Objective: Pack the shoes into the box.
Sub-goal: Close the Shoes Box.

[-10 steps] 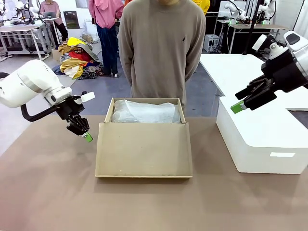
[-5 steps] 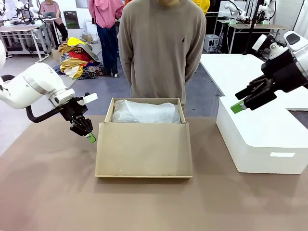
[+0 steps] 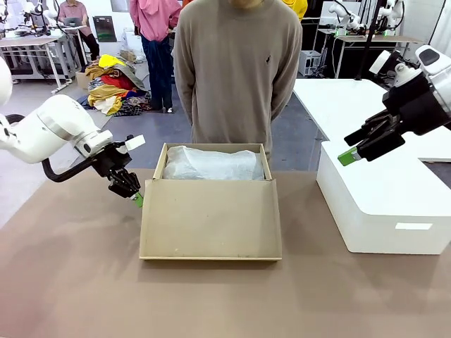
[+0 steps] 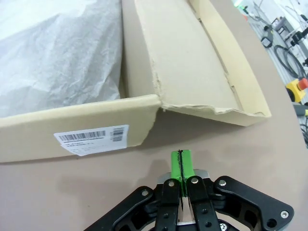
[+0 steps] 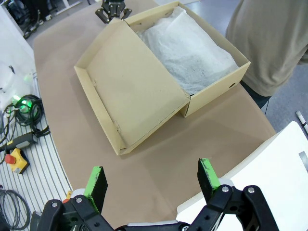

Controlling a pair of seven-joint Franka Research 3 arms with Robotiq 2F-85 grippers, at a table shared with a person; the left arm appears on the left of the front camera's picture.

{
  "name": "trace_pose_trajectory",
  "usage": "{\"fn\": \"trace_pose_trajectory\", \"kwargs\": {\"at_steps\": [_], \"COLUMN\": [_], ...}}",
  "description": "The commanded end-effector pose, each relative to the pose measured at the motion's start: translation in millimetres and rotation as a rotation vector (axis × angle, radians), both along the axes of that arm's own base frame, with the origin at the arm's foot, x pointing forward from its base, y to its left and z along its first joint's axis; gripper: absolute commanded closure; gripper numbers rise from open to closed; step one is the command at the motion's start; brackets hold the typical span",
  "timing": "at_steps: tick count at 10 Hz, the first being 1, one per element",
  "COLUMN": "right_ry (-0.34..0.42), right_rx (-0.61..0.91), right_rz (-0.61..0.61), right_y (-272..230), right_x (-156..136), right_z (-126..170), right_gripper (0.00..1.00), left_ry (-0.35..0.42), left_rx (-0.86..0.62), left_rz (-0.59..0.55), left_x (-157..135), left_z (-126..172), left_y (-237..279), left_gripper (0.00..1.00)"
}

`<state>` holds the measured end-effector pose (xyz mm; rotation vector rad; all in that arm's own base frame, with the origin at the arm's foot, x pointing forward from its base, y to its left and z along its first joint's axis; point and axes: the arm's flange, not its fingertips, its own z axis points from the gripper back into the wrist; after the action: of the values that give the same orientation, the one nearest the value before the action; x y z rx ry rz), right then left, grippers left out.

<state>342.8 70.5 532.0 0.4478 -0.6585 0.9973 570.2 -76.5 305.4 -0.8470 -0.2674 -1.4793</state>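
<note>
Two end effectors are in play. We see the left end effector (image 3: 135, 196), pads pressed together and empty, has advanced to the hinge corner of the box (image 3: 211, 204), whose lid lies open on the bench (image 3: 70, 282). The right end effector (image 3: 354, 150) hangs spread. We judge a lid push comes next; tissue paper (image 3: 211, 164) covers the interior.

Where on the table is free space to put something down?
The widest bare patch of the table lies in front of the box, toward the robot. A narrower strip runs between the box and the white box. It is crowded at the box's left corner, where the shut left tool sits.
</note>
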Motion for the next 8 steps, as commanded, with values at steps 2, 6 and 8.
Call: {"fn": "trace_pose_trajectory", "kwargs": {"at_steps": [2, 6, 8], "right_ry": [-0.004, -0.004, -0.004], "right_rx": [0.018, 0.018, 0.018], "right_rz": [0.012, 0.012, 0.012], "right_y": [0, 0, 0], "right_x": [1, 1, 1], "right_z": [0, 0, 0], "right_gripper": [0.00, 0.00, 0.00], "left_ry": [-0.007, 0.019, 0.041], "left_rx": [-0.013, -0.036, -0.064], "left_rz": [0.042, 0.036, 0.020], "left_x": [-1, -2, -4], "left_z": [-6, -12, -15], "left_y": [-11, -20, -24], "left_gripper": [1.00, 1.00, 1.00]}}
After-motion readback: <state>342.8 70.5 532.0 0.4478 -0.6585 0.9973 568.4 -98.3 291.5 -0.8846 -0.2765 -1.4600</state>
